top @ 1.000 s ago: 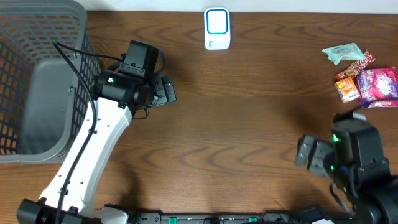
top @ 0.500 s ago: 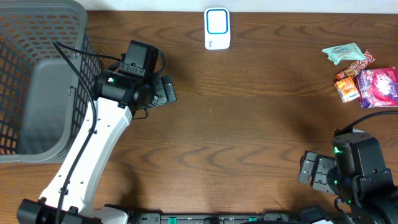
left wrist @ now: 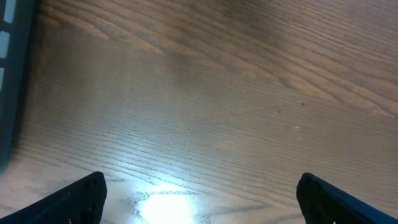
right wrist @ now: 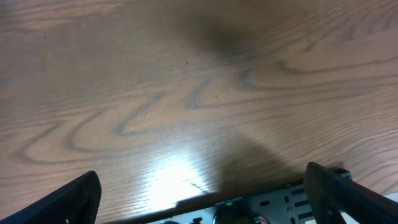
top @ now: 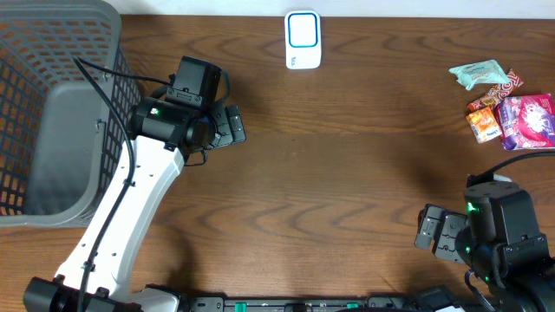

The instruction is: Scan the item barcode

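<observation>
Left gripper [top: 232, 126]: I see it spread wide, holding nothing, over bare tabletop [top: 347, 173] near the basket [top: 52, 52].
Right gripper [top: 435, 232]: spread too, empty, near my front edge.
Packets [top: 523, 117]: heaped at the far right, well apart from the 2 grippers.
Scanner [top: 303, 39]: probably that white box, far edge.

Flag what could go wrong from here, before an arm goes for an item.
1. The snack packets lie overlapped at the far right; the open right gripper could pinch two or scatter them.
2. The left arm's cable crosses the basket wall and might snag on a reach.
3. The scanner sits well away from the packets, so the carry looks long.
</observation>
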